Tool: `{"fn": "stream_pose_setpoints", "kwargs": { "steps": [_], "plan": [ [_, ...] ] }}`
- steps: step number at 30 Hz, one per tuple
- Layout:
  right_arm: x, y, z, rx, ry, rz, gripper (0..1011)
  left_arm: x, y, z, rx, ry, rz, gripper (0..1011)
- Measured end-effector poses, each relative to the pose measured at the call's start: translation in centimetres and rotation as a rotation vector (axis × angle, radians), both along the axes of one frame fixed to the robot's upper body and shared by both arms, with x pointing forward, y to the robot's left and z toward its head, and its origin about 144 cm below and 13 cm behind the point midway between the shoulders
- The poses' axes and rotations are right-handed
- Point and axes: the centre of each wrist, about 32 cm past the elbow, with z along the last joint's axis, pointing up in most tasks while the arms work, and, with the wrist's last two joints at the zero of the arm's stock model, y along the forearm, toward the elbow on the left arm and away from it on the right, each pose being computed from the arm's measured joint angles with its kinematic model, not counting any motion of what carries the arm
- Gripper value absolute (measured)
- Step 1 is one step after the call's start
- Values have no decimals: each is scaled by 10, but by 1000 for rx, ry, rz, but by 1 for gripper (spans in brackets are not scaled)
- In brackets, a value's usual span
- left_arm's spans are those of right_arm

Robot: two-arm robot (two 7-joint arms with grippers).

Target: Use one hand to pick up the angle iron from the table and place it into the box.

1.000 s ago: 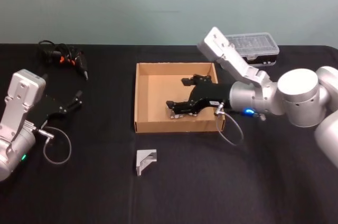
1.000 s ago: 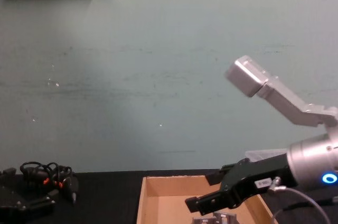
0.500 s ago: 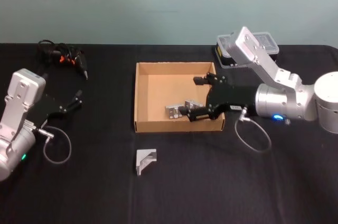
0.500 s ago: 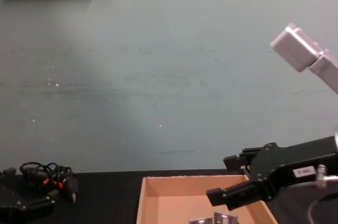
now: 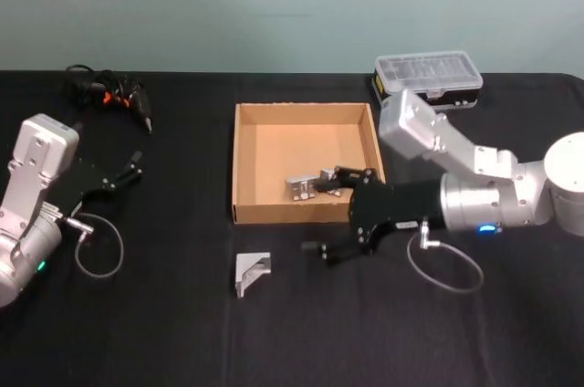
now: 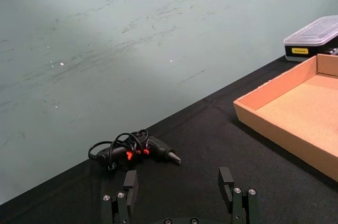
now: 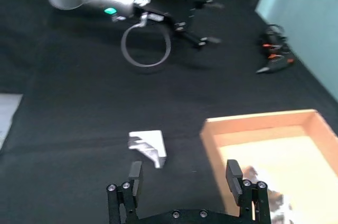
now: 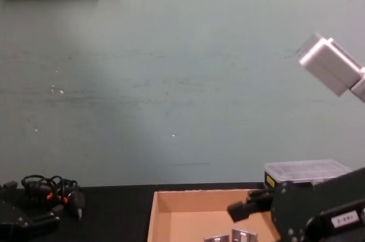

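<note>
A grey angle iron is seen lying on the black table. It is nearer the robot than the right gripper and off to that gripper's left, apart from its fingertips. The right gripper is held at the near right corner of the box. Its fingers are spread wide with nothing between them, one over the inside of the box and the other over the table in front of the near wall. In the right wrist view the angle iron is shown just ahead of one finger, with the box wall ahead of the other. Two small metal brackets are seen inside the box, just beside the farther fingertip. Beyond the box, well apart from the gripper, a clear-lidded case is set. At the far left the left gripper is parked low over the table, open and empty, with a corded tool beyond it.
</note>
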Motion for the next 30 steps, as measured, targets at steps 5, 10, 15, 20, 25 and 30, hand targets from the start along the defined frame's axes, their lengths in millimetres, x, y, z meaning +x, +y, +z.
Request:
{"fn": "stream_pose_setpoints", "kwargs": {
  "steps": [5, 10, 15, 20, 25, 30],
  "plan": [
    [-1, 8, -8, -41, 16, 52, 1002, 0, 0, 0, 0, 0, 0, 1000],
    [1, 17, -18, -69, 33, 77, 1003, 0, 0, 0, 0, 0, 0, 1000],
    [5, 26, -27, -82, 52, 85, 1002, 0, 0, 0, 0, 0, 0, 1000],
    [9, 33, -31, -89, 62, 94, 1002, 0, 0, 0, 0, 0, 0, 1000],
    [14, 40, -36, -95, 70, 105, 1003, 0, 0, 0, 0, 0, 0, 1000],
    [19, 45, -41, -97, 80, 109, 1003, 0, 0, 0, 0, 0, 0, 1000]
  ]
}}
